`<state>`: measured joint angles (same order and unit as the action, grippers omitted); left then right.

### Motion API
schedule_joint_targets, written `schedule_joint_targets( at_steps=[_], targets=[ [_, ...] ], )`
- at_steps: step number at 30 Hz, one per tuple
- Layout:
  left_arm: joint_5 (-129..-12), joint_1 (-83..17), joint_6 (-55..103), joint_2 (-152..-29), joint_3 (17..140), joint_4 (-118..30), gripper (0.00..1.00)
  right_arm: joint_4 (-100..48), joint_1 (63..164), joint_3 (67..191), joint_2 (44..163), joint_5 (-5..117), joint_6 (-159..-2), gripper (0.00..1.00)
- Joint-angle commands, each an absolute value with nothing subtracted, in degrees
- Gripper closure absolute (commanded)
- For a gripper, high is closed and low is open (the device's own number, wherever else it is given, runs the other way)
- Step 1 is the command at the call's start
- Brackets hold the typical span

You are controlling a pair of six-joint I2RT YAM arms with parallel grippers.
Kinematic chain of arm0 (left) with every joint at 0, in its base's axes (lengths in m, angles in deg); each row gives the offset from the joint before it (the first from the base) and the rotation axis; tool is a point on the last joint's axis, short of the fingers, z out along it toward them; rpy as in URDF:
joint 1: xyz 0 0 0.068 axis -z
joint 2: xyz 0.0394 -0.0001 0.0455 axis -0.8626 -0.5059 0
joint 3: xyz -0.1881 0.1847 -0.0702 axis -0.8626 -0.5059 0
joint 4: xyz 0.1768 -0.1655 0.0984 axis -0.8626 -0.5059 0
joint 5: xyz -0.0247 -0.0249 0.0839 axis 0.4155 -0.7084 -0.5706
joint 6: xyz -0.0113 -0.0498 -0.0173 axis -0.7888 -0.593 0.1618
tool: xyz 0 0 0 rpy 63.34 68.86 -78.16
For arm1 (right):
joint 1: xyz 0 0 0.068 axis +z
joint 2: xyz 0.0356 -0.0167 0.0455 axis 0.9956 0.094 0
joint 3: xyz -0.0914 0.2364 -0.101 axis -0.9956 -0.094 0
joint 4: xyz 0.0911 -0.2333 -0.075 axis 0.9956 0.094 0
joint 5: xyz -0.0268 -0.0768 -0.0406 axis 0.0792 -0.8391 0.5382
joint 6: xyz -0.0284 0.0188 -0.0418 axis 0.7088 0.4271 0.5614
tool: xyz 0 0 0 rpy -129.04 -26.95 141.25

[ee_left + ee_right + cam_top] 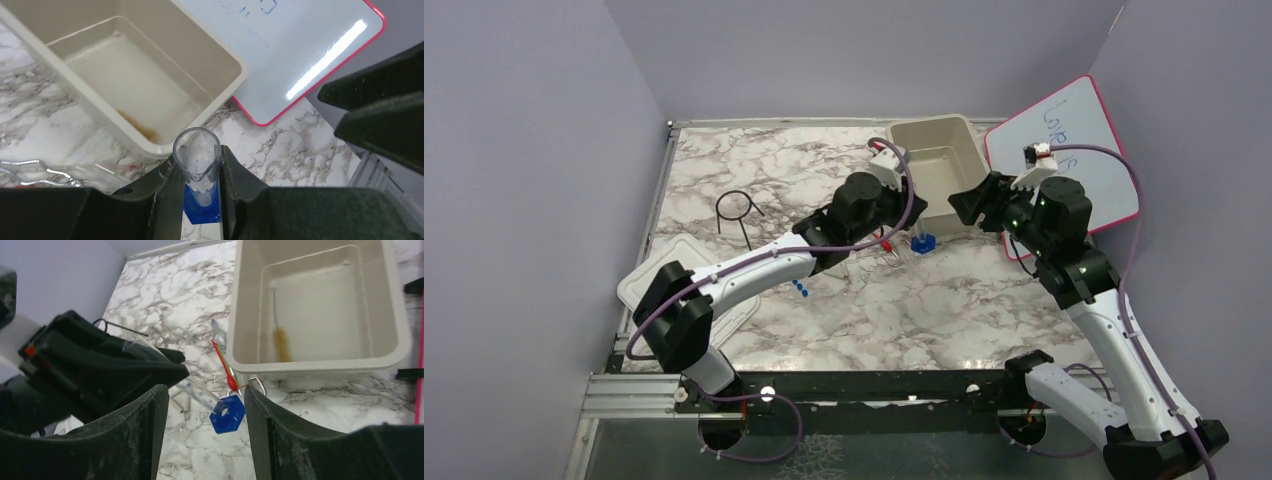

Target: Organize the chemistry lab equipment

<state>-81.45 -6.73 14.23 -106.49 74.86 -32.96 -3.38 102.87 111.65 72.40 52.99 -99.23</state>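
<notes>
A white-and-grey marbled desk [874, 320] is seen whole only from above. A pink-framed whiteboard [1074, 140] lies just beyond the right gripper [204, 390]; its blue handwriting cannot be read with certainty in any view. A beige rectangular tub [320, 369] is set ahead of both grippers. A white lid [654, 275] is shown by the top view alone, well behind the left gripper [197, 167].

The left gripper is clenched on a clear tube with a blue hexagonal base [227, 415]. The left wrist view looks down its open mouth, with a finger pressed to each side. The right wrist view shows the tube tilted, just short of the tub. The right gripper is spread wide, with nothing grasped, near the blue base.

A tan-bristled wire brush [281, 344] lies in the tub and is shown full length only by the right wrist view. A black wire ring [734, 208] lies well left of the left gripper. A red-tipped dropper [226, 371] lies under the left gripper.
</notes>
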Motion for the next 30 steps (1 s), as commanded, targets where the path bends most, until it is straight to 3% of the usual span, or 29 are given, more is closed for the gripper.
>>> schedule_joint_targets(
  at_steps=[1,9,21,25,30],
  targets=[
    [-76.1,-10.3,5.6,-100.9,74.5,-43.0,0.74,-11.6,102.9,109.0,72.9,65.8,-95.3,0.37],
    [-63.2,-17.5,-0.6,-97.3,78.2,-49.6,0.74,-29.5,103.0,102.2,77.6,86.3,-96.5,0.35],
    [-52.1,-21.1,-5.2,-97.9,80.4,-48.3,0.74,-30.0,105.9,104.5,88.7,89.8,-94.3,0.38],
    [-50.7,-21.4,-5.7,-98.2,80.3,-47.8,0.74,-29.2,106.1,105.1,90.7,91.0,-94.4,0.48],
    [-50.4,-22.1,-6.4,-98.0,79.7,-47.0,0.74,-29.3,106.5,105.2,91.3,92.4,-94.7,0.73]
  ],
)
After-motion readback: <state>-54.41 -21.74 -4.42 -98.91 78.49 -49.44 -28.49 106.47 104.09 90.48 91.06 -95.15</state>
